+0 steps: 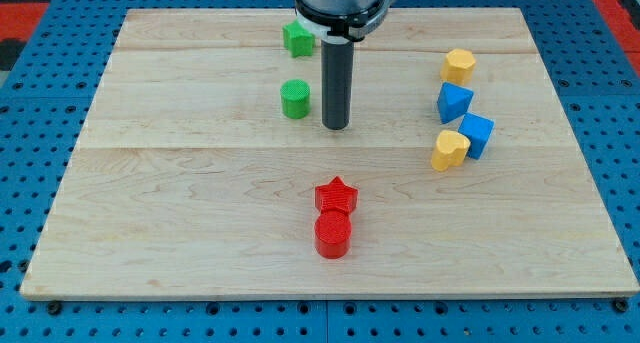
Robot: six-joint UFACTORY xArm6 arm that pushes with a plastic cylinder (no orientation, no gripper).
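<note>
Currently resting my tip on the bench just right of the green cylinder, not touching, red star well below, no hand to open or close, only a bare rod; risks clipping that cylinder askew if drifting left

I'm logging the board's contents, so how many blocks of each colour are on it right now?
Green: 2, a star-like block and a cylinder
Red: 2, a star and a cylinder
Yellow: 2
Blue: 2
Total: 8

My tip is nearest the green cylinder.
</note>
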